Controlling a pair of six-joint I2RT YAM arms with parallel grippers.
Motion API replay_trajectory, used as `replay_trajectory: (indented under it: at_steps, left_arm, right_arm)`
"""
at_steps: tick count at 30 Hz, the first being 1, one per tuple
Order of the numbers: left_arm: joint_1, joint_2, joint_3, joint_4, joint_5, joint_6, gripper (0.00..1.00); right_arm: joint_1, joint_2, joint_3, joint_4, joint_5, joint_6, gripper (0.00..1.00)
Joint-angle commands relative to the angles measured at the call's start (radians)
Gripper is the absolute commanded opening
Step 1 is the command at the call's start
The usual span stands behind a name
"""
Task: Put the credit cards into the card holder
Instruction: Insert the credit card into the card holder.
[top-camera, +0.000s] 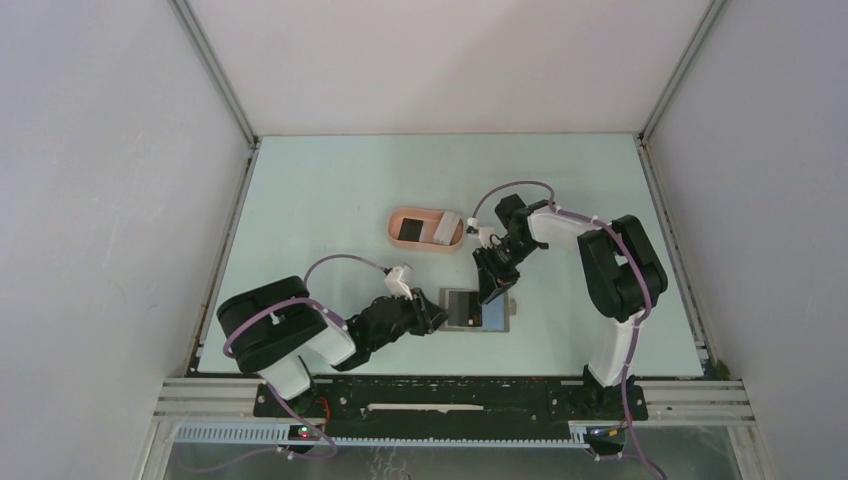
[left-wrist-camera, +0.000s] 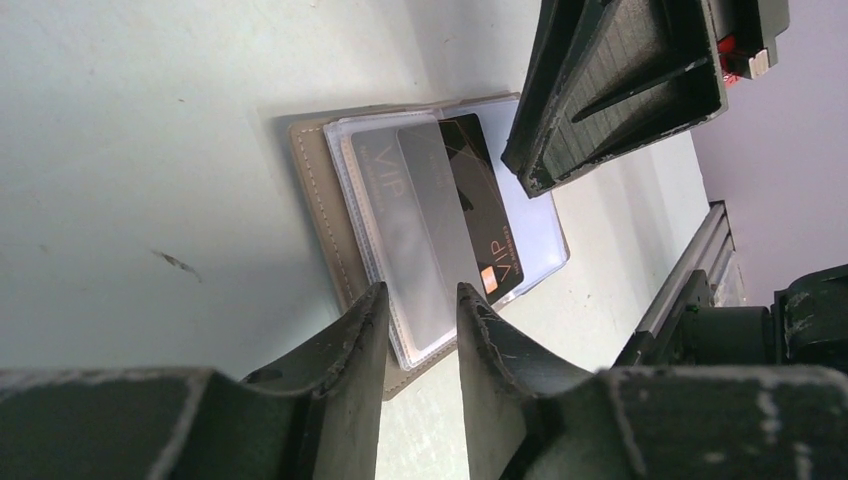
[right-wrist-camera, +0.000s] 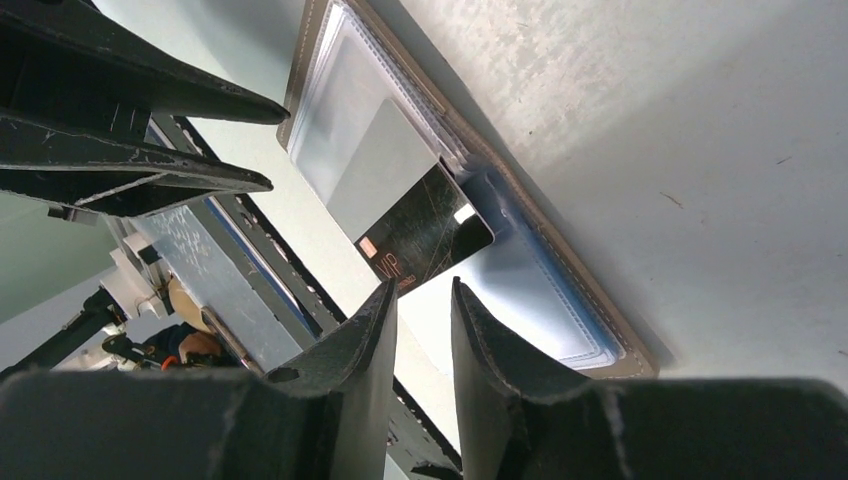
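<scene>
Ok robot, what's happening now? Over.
Left gripper, right gripper open, empty, at the wallet. Black VIP card half out of its sleeve. Tray holds two cards. Nothing blocking.

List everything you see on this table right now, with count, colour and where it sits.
tray: one, salmon pink, mid-table, beyond the wallet
black card: one, black, inside the tray
whitish card: one, whitish, at the tray's right end
wallet: one, grey-tan, open flat with clear sleeves, near the arms
VIP card: one, black with an orange mark, partly out of a wallet sleeve
grey card: at least one, grey, inside a sleeve
table: one, pale green
left fingers: two, black, apart, at the wallet's left edge
right fingers: two, black, apart, by the VIP card
</scene>
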Motion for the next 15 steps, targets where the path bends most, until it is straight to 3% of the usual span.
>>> replay_trajectory:
  at_steps: [1, 9, 15]
  left_arm:
    - [-0.004, -0.004, 0.007, -0.013, -0.013, 0.020, 0.37]
    - [-0.004, 0.019, 0.043, -0.057, 0.012, 0.022, 0.35]
    - [-0.006, 0.041, 0.066, -0.063, 0.043, 0.031, 0.26]
  right_arm:
    - [0.007, 0.013, 0.014, -0.019, 0.004, -0.011, 0.34]
    - [0.008, 0.062, 0.014, -0.012, -0.012, 0.004, 0.35]
    - [0.016, 0.072, 0.020, 0.000, -0.064, 0.016, 0.32]
